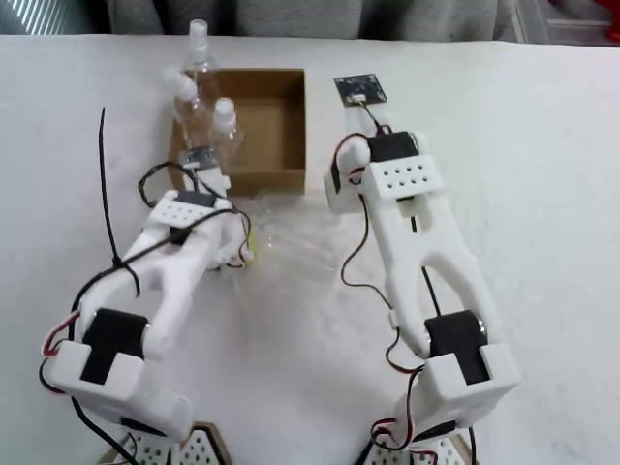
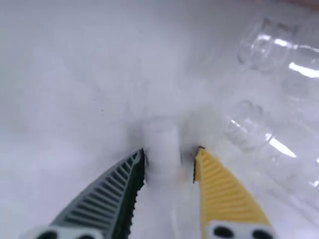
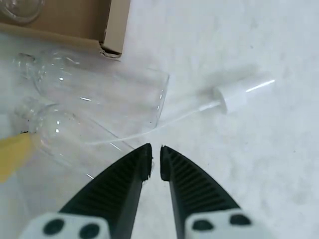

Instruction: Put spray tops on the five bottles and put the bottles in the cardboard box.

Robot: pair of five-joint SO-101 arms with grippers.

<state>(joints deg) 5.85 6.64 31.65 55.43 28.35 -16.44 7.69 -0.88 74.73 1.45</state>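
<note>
My left arm stretches forward and inward from its base, wrist tipped down just before the near left corner of the cardboard box [image 1: 266,181]. My left end effector [image 2: 169,162] is spread around a spray top [image 2: 160,147] lying on the counter [image 1: 542,194], with the grey finger against it and the yellow one just beside it. My right arm runs straight ahead, its wrist by the box's near right corner. My right end effector [image 3: 156,162] points down, pressed almost together on nothing. 2 uncapped bottles [image 3: 99,94] lie side by side before it, with a loose spray top [image 3: 239,92] near them. 3 capped bottles [image 1: 225,121] cluster at the box's left side; I can't tell which stand inside.
</note>
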